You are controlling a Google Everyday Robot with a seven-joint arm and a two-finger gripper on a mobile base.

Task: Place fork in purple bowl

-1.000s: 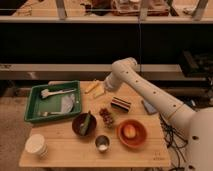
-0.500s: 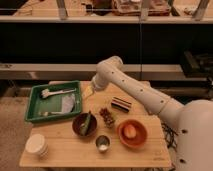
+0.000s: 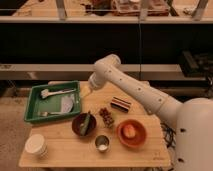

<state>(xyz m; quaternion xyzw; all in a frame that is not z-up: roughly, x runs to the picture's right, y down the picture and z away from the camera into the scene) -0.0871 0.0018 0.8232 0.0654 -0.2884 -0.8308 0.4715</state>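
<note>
Swung left across the wooden table (image 3: 65,156) over the past second, the robot's white arm (image 3: 135,92) now reaches from the machine's body at the right edge of the scene, elbow raised, and holds the gripper (image 3: 85,91) well above the table near the right rim of the green tray (image 3: 50,121), where a second ago it hung nearer the middle of the table; nothing else on the table has shifted. From where I stand the jaws look spread, with nothing seen between them. The fork (image 3: 50,114), a thin pale sliver, lies inside the tray along its front edge, apart from the gripper. Behind it in the same tray lie a larger whitish utensil (image 3: 56,92) with a broad head and a pale flat piece (image 3: 67,104). The purple bowl (image 3: 80,128) stands just in front of the tray's right corner with a green item (image 3: 88,121) leaning in it. To its right sit a brown cluster (image 3: 105,116), a dark striped block (image 3: 120,104), an orange bowl (image 3: 140,137) and a small metal cup (image 3: 102,143); a white cup (image 3: 36,145) stands at the near left corner
</note>
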